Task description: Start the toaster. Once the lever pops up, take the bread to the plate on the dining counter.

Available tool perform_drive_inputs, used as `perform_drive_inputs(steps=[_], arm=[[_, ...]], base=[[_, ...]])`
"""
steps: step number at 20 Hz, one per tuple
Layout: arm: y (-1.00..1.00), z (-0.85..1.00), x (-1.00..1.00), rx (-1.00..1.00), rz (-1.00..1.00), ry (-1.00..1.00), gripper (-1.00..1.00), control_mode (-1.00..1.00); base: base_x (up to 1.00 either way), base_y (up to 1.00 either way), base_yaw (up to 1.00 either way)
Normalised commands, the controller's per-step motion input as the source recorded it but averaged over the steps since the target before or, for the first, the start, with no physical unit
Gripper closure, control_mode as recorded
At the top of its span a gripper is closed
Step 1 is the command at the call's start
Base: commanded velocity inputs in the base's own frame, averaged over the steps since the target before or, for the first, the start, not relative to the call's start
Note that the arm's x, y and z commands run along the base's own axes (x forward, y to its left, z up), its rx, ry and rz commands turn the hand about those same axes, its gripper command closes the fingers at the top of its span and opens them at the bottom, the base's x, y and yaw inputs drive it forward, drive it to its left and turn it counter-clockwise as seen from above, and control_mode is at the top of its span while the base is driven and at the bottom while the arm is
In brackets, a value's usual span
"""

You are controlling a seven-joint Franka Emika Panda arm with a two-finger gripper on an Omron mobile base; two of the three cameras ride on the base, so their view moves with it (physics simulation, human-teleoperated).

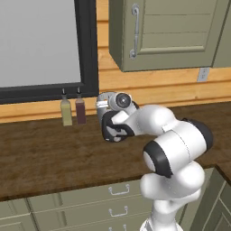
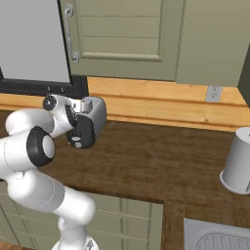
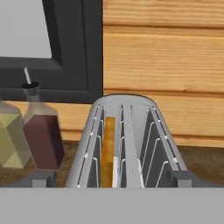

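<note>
The silver toaster [image 2: 96,113] stands on a dark wood-grain counter [image 2: 161,161] against the wall, its black front panel [image 2: 83,132] facing me. A small pale lever [image 2: 76,138] shows low on that panel. The bread [image 3: 108,148] sits upright in the left slot, only its orange-brown edge visible. My gripper [image 3: 113,180] is open and hovers at the toaster's [image 3: 127,140] front end, looking along its top, with one fingertip [image 3: 41,179] on each side and nothing between them. The arm hides part of the toaster [image 1: 103,107] in the left base view. The plate and the dining counter are out of view.
Two slim bottles, one olive [image 1: 66,113] and one dark red [image 1: 80,110], stand just left of the toaster under the black window frame [image 1: 88,49]. Green wall cabinets [image 1: 167,31] hang above. A grey canister [image 2: 239,163] and a sink [image 2: 219,239] lie to the right.
</note>
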Motion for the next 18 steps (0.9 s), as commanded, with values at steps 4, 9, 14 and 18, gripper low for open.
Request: perform_drive_inputs(steps=[4,9,14,18], arm=[[0.01,-0.14,0.13,0.00,0.00,0.00,-1.00,-1.00],[0.07,-0.11,0.08,0.00,0.00,0.03,-1.00,-1.00],[0.17,-0.06,0.00,0.00,0.00,0.05,-1.00,-1.00],[0.06,0.00,0.00,0.00,-0.02,0.02,-1.00,-1.00]], base=[[0.00,0.00,0.00],[0.00,0.00,0.00],[0.00,0.00,0.00],[0.00,0.00,0.00]])
